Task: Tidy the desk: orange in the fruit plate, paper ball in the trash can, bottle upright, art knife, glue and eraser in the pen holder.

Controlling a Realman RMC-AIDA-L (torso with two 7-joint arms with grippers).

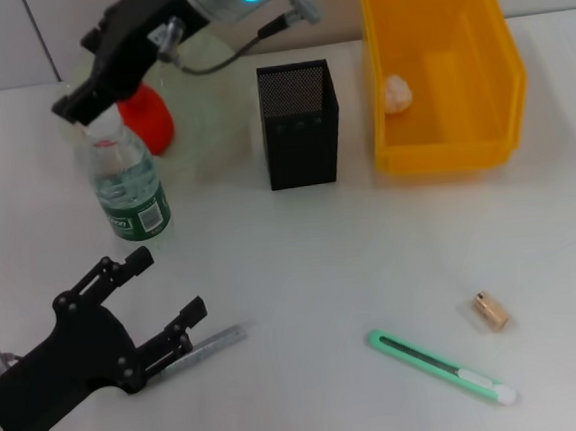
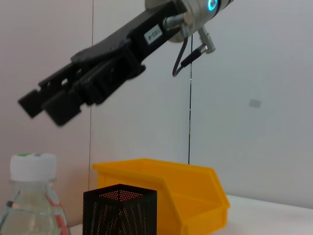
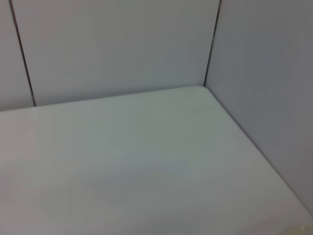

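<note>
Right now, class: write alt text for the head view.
Left gripper, open, hovers near a grey stick on a desk; right gripper hangs over an upright bottle. Behind stand a pen holder and a yellow bin; knife and eraser lie front right.

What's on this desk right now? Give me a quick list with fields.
bottle: upright, left side
orange: behind bottle
paper ball: inside yellow bin
pen holder: upright, mid-desk
art knife: lying flat, front right
left gripper: open, front left, holding nothing
right gripper: just above bottle cap
</note>
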